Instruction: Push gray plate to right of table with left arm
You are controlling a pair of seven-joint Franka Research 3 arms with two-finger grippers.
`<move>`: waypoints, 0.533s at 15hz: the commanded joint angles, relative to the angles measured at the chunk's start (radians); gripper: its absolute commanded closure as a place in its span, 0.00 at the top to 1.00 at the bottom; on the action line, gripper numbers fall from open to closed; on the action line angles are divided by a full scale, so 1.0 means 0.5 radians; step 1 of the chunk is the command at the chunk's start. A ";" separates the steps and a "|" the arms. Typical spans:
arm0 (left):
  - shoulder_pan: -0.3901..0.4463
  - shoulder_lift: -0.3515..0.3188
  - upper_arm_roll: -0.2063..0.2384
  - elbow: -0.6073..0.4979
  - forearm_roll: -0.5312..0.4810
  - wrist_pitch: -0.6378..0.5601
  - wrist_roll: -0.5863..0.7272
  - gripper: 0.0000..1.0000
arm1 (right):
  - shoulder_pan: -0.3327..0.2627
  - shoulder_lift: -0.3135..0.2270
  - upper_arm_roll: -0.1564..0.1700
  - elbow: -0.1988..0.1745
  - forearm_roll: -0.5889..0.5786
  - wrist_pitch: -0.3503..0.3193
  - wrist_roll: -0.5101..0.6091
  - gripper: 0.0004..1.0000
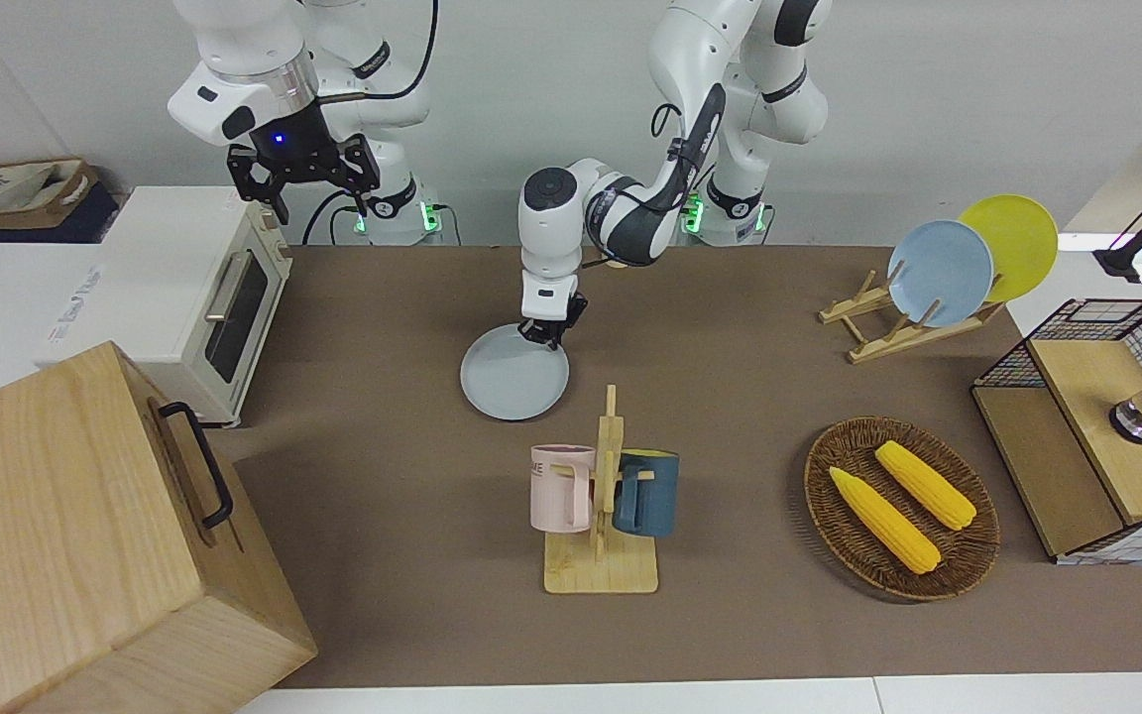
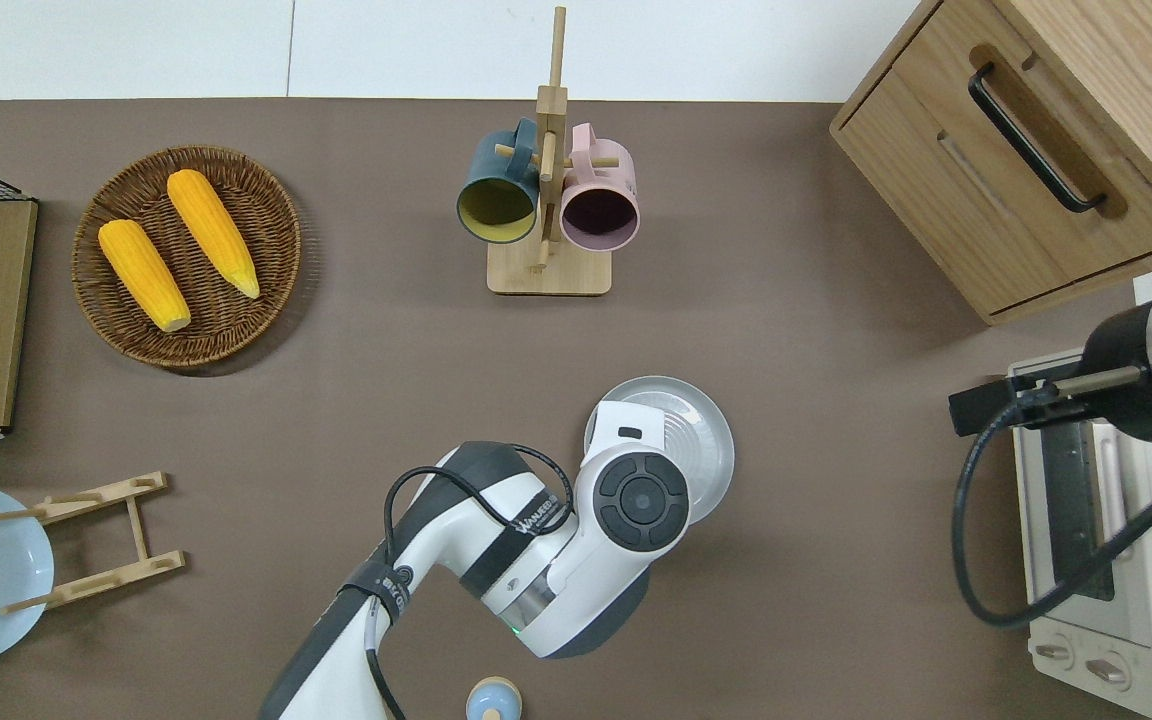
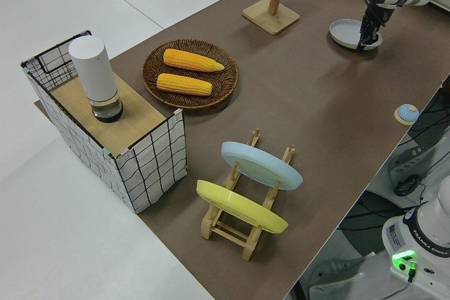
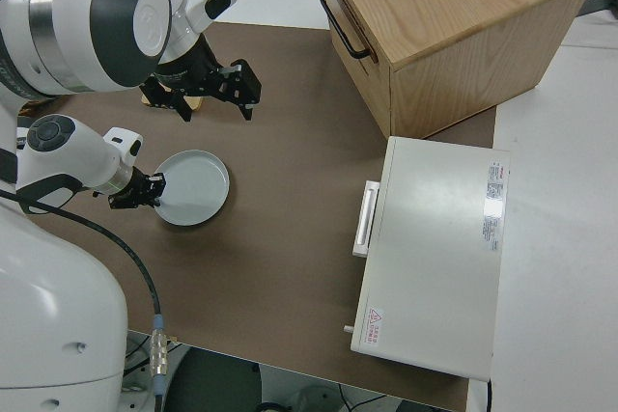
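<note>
Front view shows the left arm (image 1: 630, 213) bent low over the middle of the table (image 1: 730, 635), its left gripper (image 1: 543, 335) pointing down at the rim of the gray plate (image 1: 514, 379). The fingertips meet the plate at the edge nearest the robots, on or just inside the rim; I cannot tell whether the fingers are spread or closed, since they read only as a dark cluster against the plate. From the right side view the same gripper (image 4: 147, 190) sits at the plate's (image 4: 196, 187) edge, with most of the dish lying toward the right arm's end of the table from the fingertips. The plate lies flat on the brown covering.

Farther from the robots than the gripper, a wooden mug stand (image 1: 603, 555) holds a pink mug (image 1: 560, 487) and a dark blue mug (image 1: 646, 493). Toward the left arm's end of the table from the gripper lie a wicker basket (image 1: 834, 516) with two ears of corn (image 1: 885, 520) and a wooden rack (image 1: 878, 332) carrying a light blue plate (image 1: 940, 272) and a yellow plate (image 1: 1017, 243). Toward the right arm's end stand a white toaster oven (image 1: 199, 297) and a wooden cabinet (image 1: 85, 535).

The right gripper (image 1: 305, 193) is parked up in the air, its two fingers spread apart.
</note>
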 commanded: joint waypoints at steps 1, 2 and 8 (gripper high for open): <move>-0.057 0.043 0.008 0.064 0.045 -0.055 -0.079 0.00 | -0.040 -0.006 0.034 0.017 0.012 -0.031 0.026 0.98; -0.069 0.043 0.008 0.067 0.045 -0.055 -0.091 0.00 | -0.040 -0.006 0.034 0.017 0.012 -0.031 0.026 0.98; -0.084 0.053 0.011 0.067 0.075 -0.055 -0.082 0.50 | -0.040 -0.006 0.034 0.017 0.009 -0.031 0.026 0.98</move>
